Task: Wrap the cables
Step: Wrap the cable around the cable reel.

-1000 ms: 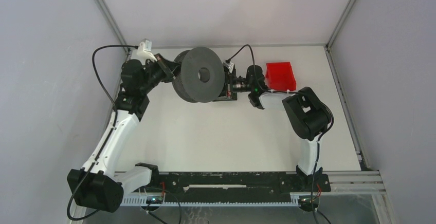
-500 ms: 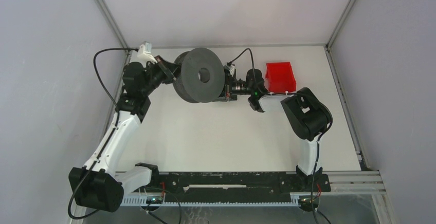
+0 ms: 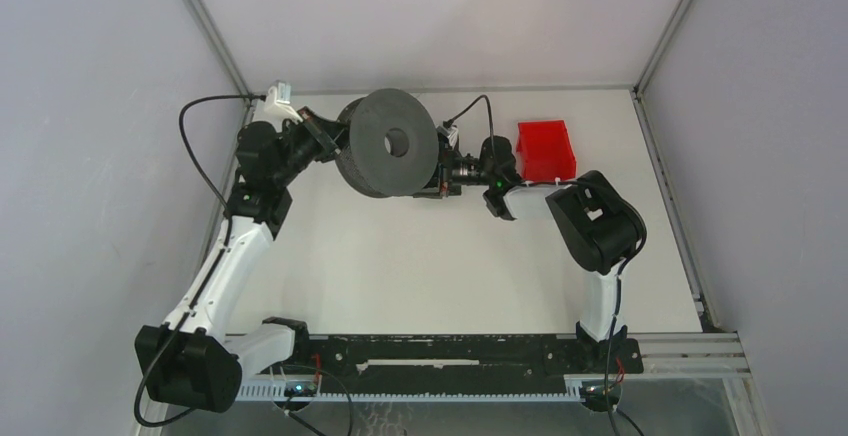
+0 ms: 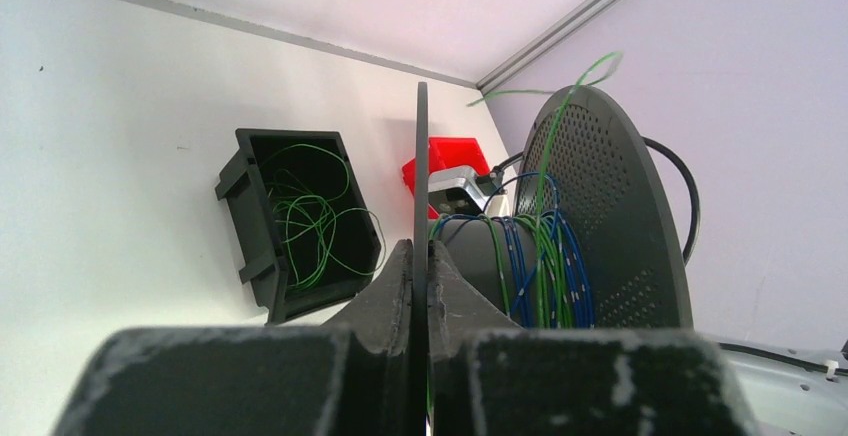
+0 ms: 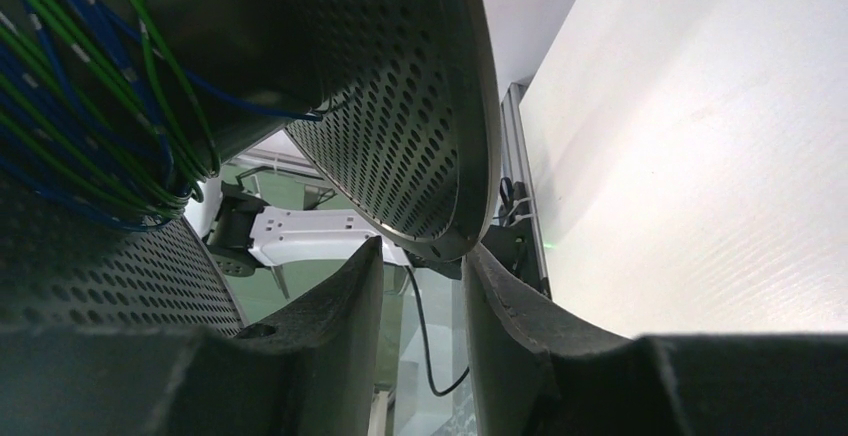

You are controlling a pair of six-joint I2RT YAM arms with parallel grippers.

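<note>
With left hand (image 4: 421, 253) clenched on the spool (image 3: 390, 146) flange, close right hand (image 5: 422, 254) (released) squarely on opposite rim (image 5: 472, 156).

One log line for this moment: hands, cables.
left hand: shut on spool | right hand: open at spool rim | cables: some wound

I am reading no text, label, brand, number or sign in any view; I am finding nothing legible on the spool (image 3: 375, 161), the red bin (image 3: 546, 148) or the black bin (image 4: 252, 218).
</note>
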